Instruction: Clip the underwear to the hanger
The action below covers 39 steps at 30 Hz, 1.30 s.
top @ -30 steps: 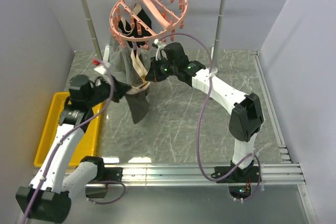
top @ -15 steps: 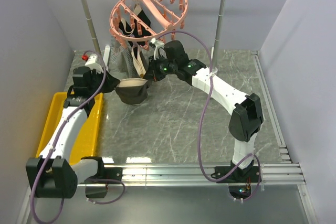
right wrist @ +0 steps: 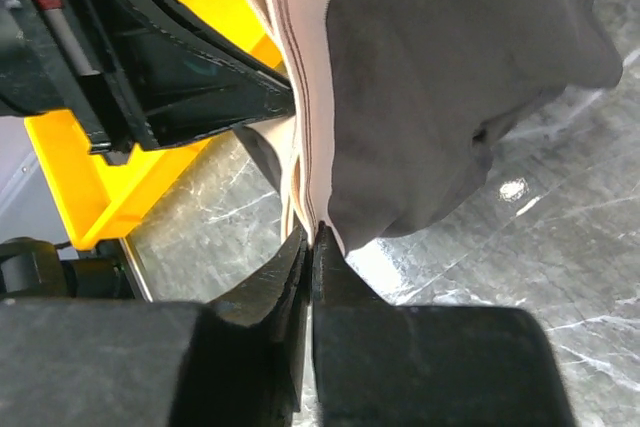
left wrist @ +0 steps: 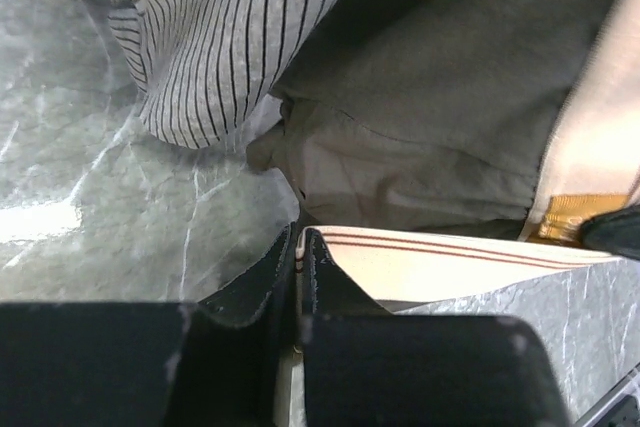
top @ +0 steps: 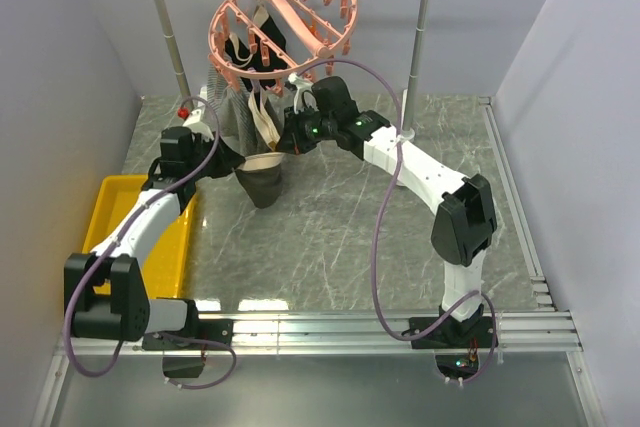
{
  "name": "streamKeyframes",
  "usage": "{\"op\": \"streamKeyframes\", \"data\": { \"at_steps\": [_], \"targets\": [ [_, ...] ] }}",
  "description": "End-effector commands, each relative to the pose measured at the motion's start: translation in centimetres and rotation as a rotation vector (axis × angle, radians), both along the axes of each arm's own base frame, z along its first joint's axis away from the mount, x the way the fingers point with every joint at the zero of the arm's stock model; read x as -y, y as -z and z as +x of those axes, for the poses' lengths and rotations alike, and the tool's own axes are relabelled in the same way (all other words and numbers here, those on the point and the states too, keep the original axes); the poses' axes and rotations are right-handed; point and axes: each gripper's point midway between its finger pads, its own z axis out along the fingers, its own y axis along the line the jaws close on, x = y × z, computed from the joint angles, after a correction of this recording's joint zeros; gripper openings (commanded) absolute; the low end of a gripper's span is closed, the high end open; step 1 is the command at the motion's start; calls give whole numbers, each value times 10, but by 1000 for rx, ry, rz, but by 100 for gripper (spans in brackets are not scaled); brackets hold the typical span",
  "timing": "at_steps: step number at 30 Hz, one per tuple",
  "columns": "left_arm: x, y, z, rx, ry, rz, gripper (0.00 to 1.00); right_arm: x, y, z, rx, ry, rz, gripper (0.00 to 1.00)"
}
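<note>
The underwear (top: 264, 184), dark grey-brown with a beige waistband, hangs just above the table between my two grippers. My left gripper (top: 228, 159) is shut on the waistband's left end; in the left wrist view its jaws (left wrist: 300, 237) pinch the beige striped band (left wrist: 450, 262), with the grey body (left wrist: 440, 97) beyond. My right gripper (top: 286, 143) is shut on the right end; the right wrist view has its jaws (right wrist: 311, 234) closed on the band below the grey fabric (right wrist: 450, 77). The salmon-pink hanger (top: 330, 47) hangs from the rail above and behind them.
A white metal rail (top: 165, 27) on two posts carries the hanger. A black garment (top: 243, 52) and a striped light cloth (top: 232, 115) hang from its pegs, right behind the underwear. A yellow tray (top: 125, 232) lies at the left edge. Walls close in on both sides.
The left gripper has moved down. The underwear, first drooping long, was pulled wide, and now hangs shorter.
</note>
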Motion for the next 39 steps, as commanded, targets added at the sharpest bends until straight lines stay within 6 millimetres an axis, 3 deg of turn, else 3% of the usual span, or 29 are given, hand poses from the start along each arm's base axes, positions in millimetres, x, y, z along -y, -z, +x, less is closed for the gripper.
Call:
{"op": "streamKeyframes", "data": {
  "at_steps": [1, 6, 14, 19, 27, 31, 39],
  "targets": [
    [-6, 5, 17, 22, -59, 6, 9, 4, -23, 10, 37, 9, 23, 9],
    [3, 15, 27, 17, -29, 17, 16, 6, -20, 10, 22, 22, 13, 32],
    [9, 25, 35, 13, 4, 27, 30, 18, -19, 10, 13, 49, 8, 41],
    [18, 18, 30, 40, 60, 0, 40, 26, -15, 6, 28, 49, -6, 49],
    [35, -16, 8, 146, 179, -70, 50, 43, -15, 1, 69, 79, -15, 66],
    [30, -29, -2, 171, 189, -110, 55, 54, -23, -3, 105, 88, -9, 72],
    [24, -58, -27, 264, 249, -145, 63, 79, -15, -5, 114, 135, 3, 77]
  ]
}}
